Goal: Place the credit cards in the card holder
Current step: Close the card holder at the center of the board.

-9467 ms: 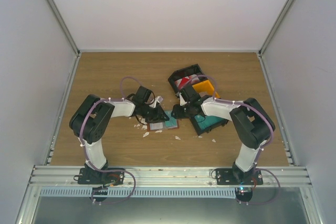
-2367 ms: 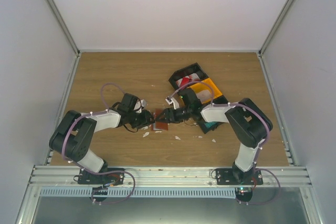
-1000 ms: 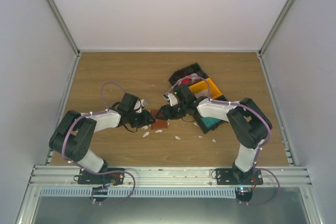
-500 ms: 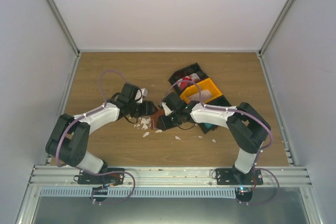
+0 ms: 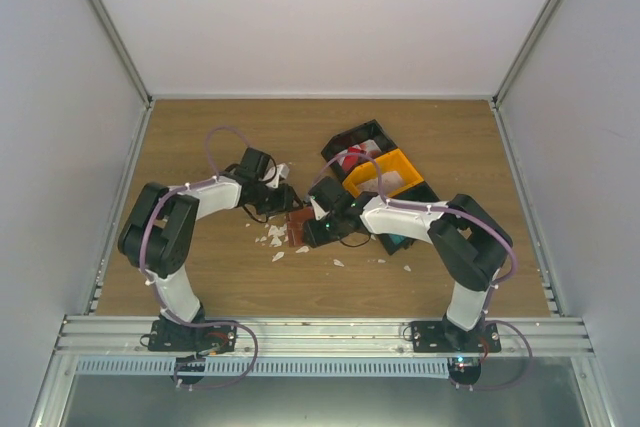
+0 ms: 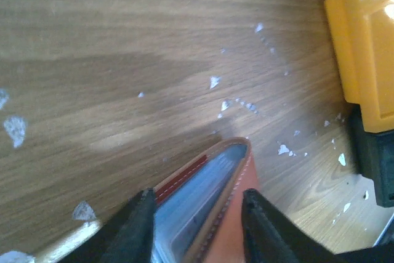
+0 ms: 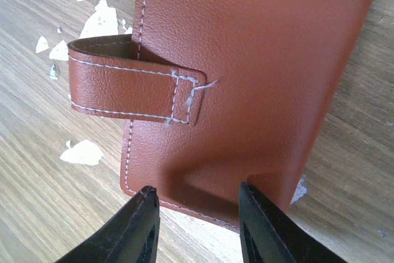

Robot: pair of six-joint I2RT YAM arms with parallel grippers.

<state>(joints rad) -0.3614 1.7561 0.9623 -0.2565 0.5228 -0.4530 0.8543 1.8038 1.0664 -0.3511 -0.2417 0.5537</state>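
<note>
While both arms crowd the middle of the table [image 5: 200, 137], what hems me in is the row of bins just right of the work. There is a black bin [image 5: 345, 139] farthest back, an orange bin [image 5: 375, 165] next to it, and a third bin mostly hidden under the right arm. A red card [image 5: 350, 158] shows in the black bin and a teal card [image 5: 398, 237] peeks out of the hidden one. White scraps [image 5: 272, 237] litter the wood close by on the left side.

From above, the holder [image 5: 299, 218] sits between the two grippers, largely covered by them. On my left wrist feed the left gripper [image 6: 198, 192] is closing on it edge-on. The flaps are parted in a narrow V, each beside a finger, with pale blue-grey pockets showing between reddish-brown leather. The orange bin [image 6: 363, 47] is near its far side.

On the right wrist feed I see the holder's outer face [image 7: 246, 72]: grained brown leather, white stitching, and the tab folded across from the left edge. The right gripper [image 7: 196, 189] is spread over its near edge, clamping nothing. I cannot tell whether the tips touch the leather.
</note>
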